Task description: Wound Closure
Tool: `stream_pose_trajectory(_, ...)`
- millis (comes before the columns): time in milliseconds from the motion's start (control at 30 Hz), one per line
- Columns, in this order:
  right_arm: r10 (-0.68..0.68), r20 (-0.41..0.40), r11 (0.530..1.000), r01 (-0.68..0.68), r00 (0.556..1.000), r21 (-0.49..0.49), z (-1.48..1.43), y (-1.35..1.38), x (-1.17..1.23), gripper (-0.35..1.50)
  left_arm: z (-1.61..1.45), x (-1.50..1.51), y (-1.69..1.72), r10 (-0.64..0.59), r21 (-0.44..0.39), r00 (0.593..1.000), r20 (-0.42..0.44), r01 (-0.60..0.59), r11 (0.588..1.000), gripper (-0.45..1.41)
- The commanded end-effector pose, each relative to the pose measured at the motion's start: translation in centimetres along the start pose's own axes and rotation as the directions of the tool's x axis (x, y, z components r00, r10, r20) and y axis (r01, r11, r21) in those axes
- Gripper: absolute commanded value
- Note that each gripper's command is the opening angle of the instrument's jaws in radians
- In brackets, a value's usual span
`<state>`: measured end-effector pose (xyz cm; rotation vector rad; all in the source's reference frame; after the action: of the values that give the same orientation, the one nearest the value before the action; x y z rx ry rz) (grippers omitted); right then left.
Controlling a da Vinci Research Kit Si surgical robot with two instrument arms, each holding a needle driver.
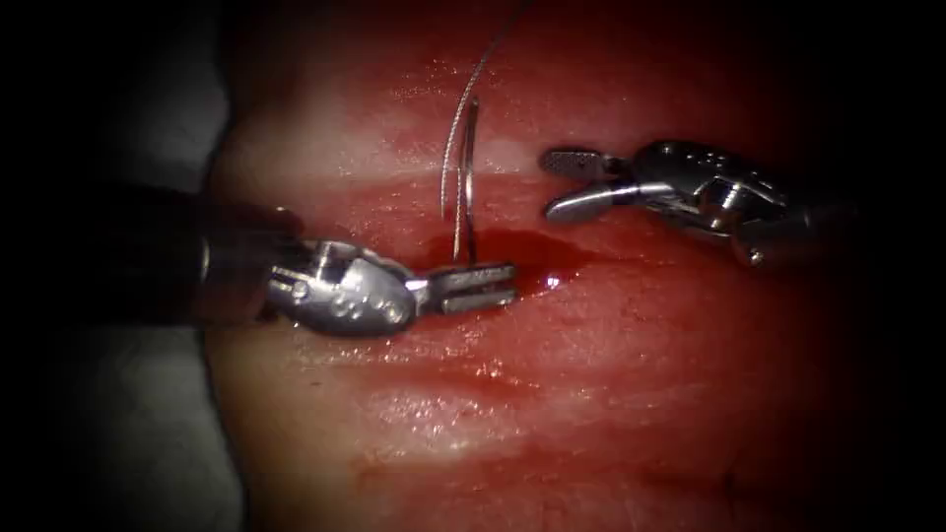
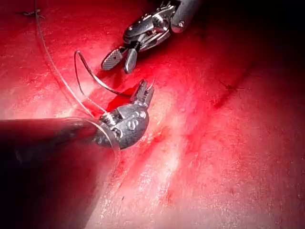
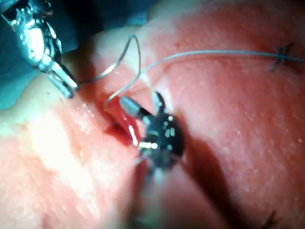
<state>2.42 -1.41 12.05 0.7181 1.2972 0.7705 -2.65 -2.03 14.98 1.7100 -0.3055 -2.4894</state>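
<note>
A: Left tool (image 1: 480, 286)?
B: Jaws clamped on the needle (image 1: 466, 182) near one end; the curve stands up from its tip, clear of the tissue (image 1: 611, 374).
A: Right tool (image 1: 576, 182)?
B: Jaws parted, holding nothing, just beside the needle's free end and apart from it.
A: Thread (image 1: 483, 69)?
B: Runs from the needle's upper end back down to the tissue beside the left tool; neither tool grips it.
A: Fluid?
B: Red fluid (image 1: 537, 251) pools under the left tool's tip, along the cut.
A: Wrist views agree?
B: Yes: left tool (image 2: 144, 91) grips needle (image 2: 90, 76); right tool (image 3: 143, 106) gapes.
</note>
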Motion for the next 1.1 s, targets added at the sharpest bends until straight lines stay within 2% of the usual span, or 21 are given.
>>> stream_pose_trajectory(33,0.026,-0.002,1.000,-0.026,1.000,0.016,0.09,-0.03,-0.09,0.32,0.06,-0.02,0.11,-0.005,-0.001,1.000,0.000,0.005,1.000,-0.45)
stream_pose_trajectory(67,0.060,0.001,0.998,-0.060,0.998,0.023,0.09,-0.05,-0.10,0.22,0.07,-0.01,0.11,0.001,0.000,1.000,0.001,-0.001,1.000,-0.45)
stream_pose_trajectory(167,0.131,-0.003,0.991,-0.131,0.991,0.035,0.11,-0.08,-0.11,0.10,0.10,-0.01,0.14,0.014,0.001,1.000,0.002,-0.014,1.000,-0.45)
stream_pose_trajectory(267,0.145,-0.008,0.989,-0.144,0.989,0.038,0.11,-0.10,-0.09,0.14,0.15,-0.02,0.17,0.016,-0.001,1.000,-0.001,-0.016,1.000,-0.45)
stream_pose_trajectory(400,0.152,-0.018,0.987,-0.151,0.988,0.046,0.14,-0.12,-0.07,0.59,0.23,-0.03,0.23,0.021,-0.003,1.000,-0.004,-0.021,1.000,-0.45)
stream_pose_trajectory(467,0.158,-0.020,0.986,-0.157,0.987,0.052,0.15,-0.13,-0.07,0.64,0.26,-0.04,0.26,0.029,-0.004,1.000,-0.007,-0.029,1.000,-0.45)
stream_pose_trajectory(600,0.170,-0.029,0.984,-0.168,0.985,0.059,0.24,-0.16,-0.06,0.96,0.30,-0.04,0.28,0.042,-0.008,0.999,-0.012,-0.042,0.999,-0.45)
stream_pose_trajectory(967,0.266,-0.020,0.961,-0.263,0.964,0.088,0.37,-0.23,-0.07,1.01,0.30,-0.03,0.28,0.114,-0.013,0.993,-0.019,-0.114,0.993,-0.43)
stream_pose_trajectory(1100,0.303,-0.015,0.949,-0.300,0.953,0.093,0.38,-0.26,-0.04,0.86,0.31,-0.03,0.29,0.131,-0.013,0.991,-0.019,-0.132,0.991,-0.38)
